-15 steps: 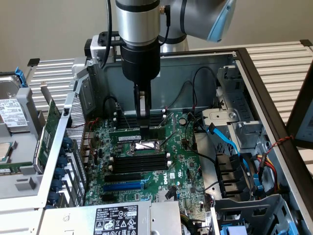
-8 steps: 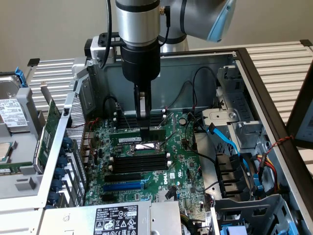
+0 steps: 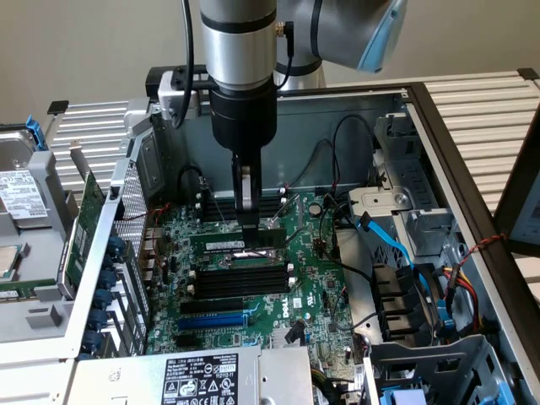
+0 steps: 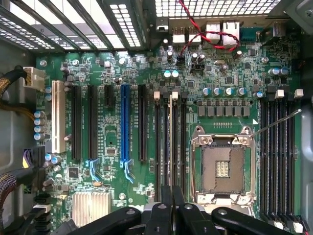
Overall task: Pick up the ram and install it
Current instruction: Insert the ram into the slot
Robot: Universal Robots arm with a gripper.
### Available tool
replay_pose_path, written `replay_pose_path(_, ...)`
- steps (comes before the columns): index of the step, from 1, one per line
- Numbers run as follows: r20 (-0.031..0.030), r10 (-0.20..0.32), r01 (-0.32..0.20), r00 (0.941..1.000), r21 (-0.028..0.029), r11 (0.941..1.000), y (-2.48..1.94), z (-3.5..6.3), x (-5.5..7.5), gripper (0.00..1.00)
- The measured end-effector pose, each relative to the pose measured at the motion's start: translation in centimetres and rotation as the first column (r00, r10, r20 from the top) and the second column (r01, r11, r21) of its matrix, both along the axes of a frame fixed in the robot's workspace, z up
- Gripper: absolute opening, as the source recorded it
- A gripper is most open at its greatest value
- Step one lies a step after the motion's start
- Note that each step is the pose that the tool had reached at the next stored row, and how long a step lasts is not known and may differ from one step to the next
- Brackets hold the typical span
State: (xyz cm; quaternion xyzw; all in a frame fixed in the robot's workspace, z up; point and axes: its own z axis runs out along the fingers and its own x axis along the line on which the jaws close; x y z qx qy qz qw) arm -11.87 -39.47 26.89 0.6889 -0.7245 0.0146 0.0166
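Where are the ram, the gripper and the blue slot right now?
ram (image 3: 215,242): exterior view, on its long green face.
gripper (image 3: 251,226): exterior view, between its fingertips, at the ram's top edge.
blue slot (image 4: 125,122): wrist view, middle of its length.

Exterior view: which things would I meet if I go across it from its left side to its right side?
Drive with a white label → upright green expansion card → perforated metal panel → ram → blue cable → coloured wires.
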Motion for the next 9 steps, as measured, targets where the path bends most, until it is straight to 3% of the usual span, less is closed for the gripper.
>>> replay_pose_path(9,0.0001,-0.042,0.042,0.9991,0.0016,0.9991,-0.32,-0.22,0.01,0.12)
